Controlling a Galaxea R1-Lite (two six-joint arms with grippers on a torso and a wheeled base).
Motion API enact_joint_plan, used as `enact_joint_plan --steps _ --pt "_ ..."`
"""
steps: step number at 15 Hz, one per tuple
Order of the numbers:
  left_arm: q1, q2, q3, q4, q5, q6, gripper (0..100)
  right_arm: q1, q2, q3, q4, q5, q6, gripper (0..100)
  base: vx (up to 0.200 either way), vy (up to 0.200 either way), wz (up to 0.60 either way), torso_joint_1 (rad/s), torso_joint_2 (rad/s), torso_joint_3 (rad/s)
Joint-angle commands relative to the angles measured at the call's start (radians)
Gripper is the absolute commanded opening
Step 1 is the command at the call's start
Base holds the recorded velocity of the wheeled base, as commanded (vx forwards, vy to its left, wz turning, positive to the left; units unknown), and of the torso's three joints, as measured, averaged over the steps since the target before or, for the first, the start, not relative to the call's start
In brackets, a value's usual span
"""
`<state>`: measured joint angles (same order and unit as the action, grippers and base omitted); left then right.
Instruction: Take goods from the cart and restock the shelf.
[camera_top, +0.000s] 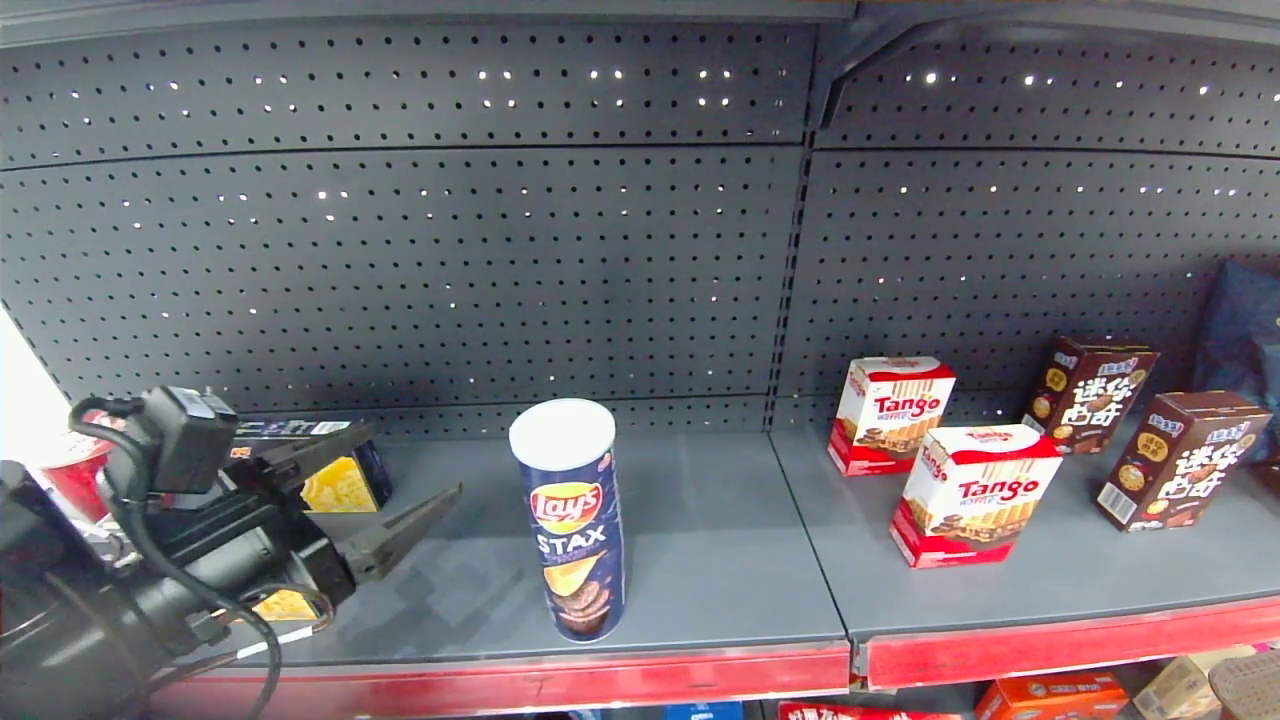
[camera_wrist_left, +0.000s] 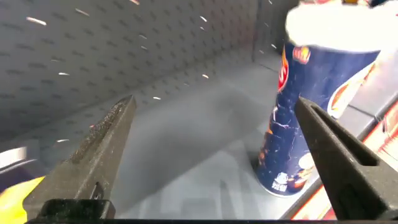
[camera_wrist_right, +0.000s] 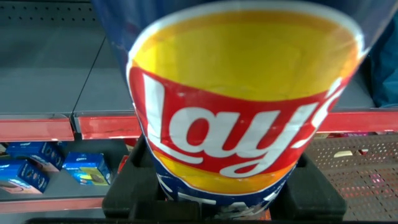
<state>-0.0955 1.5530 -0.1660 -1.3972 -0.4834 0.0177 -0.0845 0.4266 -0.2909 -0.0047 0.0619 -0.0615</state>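
A tall blue chips can (camera_top: 570, 520) with a white lid stands upright near the front of the grey shelf (camera_top: 700, 540). My left gripper (camera_top: 412, 460) hovers open just left of it, apart from it. In the left wrist view the same can (camera_wrist_left: 311, 112) stands beyond one finger of the open gripper (camera_wrist_left: 214, 102), with bare shelf between the fingers. A second chips can (camera_wrist_right: 242, 106), yellow, red and blue, sits close against the right wrist camera, with my right gripper (camera_wrist_right: 224, 202) shut on its lower part.
Two red-and-white wafer boxes (camera_top: 890, 415) (camera_top: 975, 495) and two brown boxes (camera_top: 1095, 395) (camera_top: 1180, 460) stand on the right shelf section, with a dark blue bag (camera_top: 1240, 330) at the far right. A yellow-and-dark box (camera_top: 340, 470) sits behind my left gripper. The perforated back panel (camera_top: 500, 250) closes the rear.
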Motion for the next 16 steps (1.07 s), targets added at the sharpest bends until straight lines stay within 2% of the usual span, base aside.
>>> enact_joint_plan --steps 1,3,5,6,8,9,10,11,12,14,16 --pt "0.051 -0.22 0.02 0.076 0.06 -0.002 100 -0.001 0.001 -0.004 -0.003 -0.001 -0.001 0 0.0 0.0 0.0 0.0 0.0 0.0" --pt "0.057 -0.294 0.046 0.084 0.141 -0.01 100 -0.001 0.001 -0.019 -0.003 -0.001 0.0 0 0.0 0.0 0.0 0.0 0.0 0.0" --pt "0.109 -0.369 0.102 0.086 0.2 -0.056 100 -0.001 0.0 -0.027 -0.005 -0.001 0.0 0 0.0 0.0 0.0 0.0 0.0 0.0" --pt "0.145 -0.404 0.126 0.086 0.201 -0.074 100 -0.001 -0.009 -0.027 -0.005 -0.001 0.0 0 0.0 0.0 0.0 0.0 0.0 0.0" --pt "0.181 -0.496 0.166 0.099 0.204 -0.099 100 -0.003 -0.029 -0.025 0.0 -0.001 0.0 0 0.0 0.0 0.0 0.0 0.0 0.0" --pt "0.183 -0.505 0.166 0.107 0.204 -0.102 100 -0.003 -0.032 -0.025 0.0 -0.001 0.0 0 0.0 0.0 0.0 0.0 0.0 0.0" --pt "0.204 -0.577 0.164 0.198 0.215 -0.119 100 -0.006 -0.045 -0.027 0.002 -0.011 0.0 0 0.0 0.0 0.0 0.0 0.0 0.0" --pt "0.208 -0.603 0.164 0.236 0.218 -0.119 100 -0.006 -0.045 -0.027 0.002 -0.014 0.0 0 0.0 0.0 0.0 0.0 0.0 0.0" --pt "0.208 -0.694 0.164 0.339 0.22 -0.12 100 -0.008 -0.046 -0.03 0.002 -0.016 0.002 0 0.0 0.0 0.0 0.0 0.0 0.0" --pt "0.209 -0.827 0.164 0.477 0.221 -0.122 100 -0.008 -0.045 -0.03 0.002 -0.017 0.002 0 0.0 0.0 0.0 0.0 0.0 0.0" --pt "0.211 -1.008 0.161 0.644 0.263 -0.12 100 -0.012 -0.052 -0.025 0.002 -0.019 0.002 0 0.0 0.0 0.0 0.0 0.0 0.0"
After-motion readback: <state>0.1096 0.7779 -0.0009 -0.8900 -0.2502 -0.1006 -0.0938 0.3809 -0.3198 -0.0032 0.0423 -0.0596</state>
